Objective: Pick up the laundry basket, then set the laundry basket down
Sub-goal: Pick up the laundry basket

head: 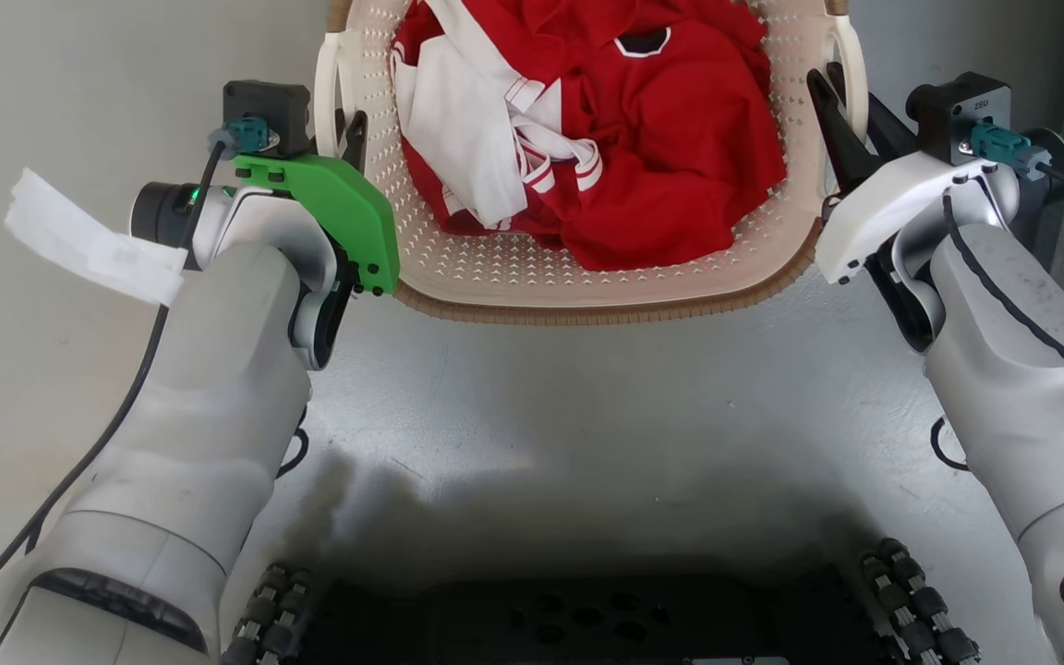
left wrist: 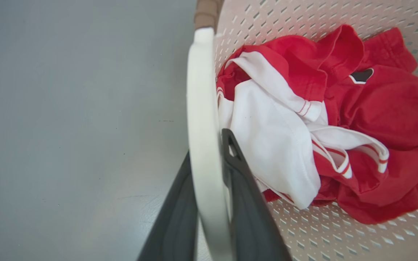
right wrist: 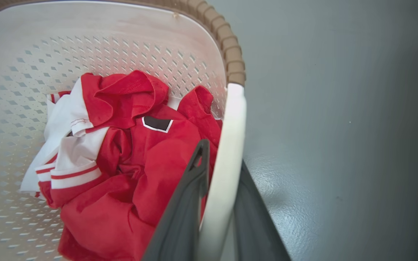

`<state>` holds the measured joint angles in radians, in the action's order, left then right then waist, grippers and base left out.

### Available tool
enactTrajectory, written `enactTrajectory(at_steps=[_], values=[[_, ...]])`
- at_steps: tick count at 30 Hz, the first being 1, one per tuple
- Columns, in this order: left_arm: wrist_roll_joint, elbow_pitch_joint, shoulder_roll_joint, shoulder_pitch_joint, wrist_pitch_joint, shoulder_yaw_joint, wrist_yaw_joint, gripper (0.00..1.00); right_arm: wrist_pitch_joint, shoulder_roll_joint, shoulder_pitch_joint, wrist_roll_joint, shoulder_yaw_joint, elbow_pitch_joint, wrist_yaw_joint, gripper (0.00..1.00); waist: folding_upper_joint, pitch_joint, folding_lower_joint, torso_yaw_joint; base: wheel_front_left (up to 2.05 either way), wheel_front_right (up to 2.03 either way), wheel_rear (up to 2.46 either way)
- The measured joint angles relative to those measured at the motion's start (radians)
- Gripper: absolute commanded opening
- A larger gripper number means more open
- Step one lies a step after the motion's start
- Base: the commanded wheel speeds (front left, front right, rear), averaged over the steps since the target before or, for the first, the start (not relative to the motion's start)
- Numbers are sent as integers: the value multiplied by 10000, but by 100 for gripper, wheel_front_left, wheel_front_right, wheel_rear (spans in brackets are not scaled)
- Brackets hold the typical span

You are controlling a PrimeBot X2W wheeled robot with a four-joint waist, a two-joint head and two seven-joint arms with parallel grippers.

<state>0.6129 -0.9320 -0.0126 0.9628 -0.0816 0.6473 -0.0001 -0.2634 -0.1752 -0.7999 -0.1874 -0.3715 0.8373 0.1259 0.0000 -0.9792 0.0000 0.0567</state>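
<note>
The laundry basket (head: 495, 268) sits right in front of the robot, between its two arms, over a grey floor (head: 587, 416). I honestly can't tell whether it's resting on the floor or lifted off it.

The left gripper (head: 352, 139) has its two dark fingers closed down to a narrow gap around the white left handle (head: 327, 83), one finger inside the loop and one outside. You can see it best in the left wrist view, where the handle runs straight between them. The right gripper (head: 851, 111) has the same pinch on the right handle (head: 855, 65).

Inside the basket there's a crumpled red jersey (head: 680, 157) with a white garment (head: 458, 129) bunched up on the left-handle side.
</note>
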Motion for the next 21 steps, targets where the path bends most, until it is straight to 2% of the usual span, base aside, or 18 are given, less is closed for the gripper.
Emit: enactTrajectory(at_steps=[9, 21], values=[[717, -330, 23, 21, 123, 301, -188, 0, 0, 42, -129, -349, -359, 667, 0, 0, 0, 244, 0, 26, 0, 0, 0], [1939, -677, 86, -79, 913, 769, -278, 0, 353, 44, -128, -1049, -966, 1653, 54, 0, 0, 1125, 0, 83, 0, 0, 0]])
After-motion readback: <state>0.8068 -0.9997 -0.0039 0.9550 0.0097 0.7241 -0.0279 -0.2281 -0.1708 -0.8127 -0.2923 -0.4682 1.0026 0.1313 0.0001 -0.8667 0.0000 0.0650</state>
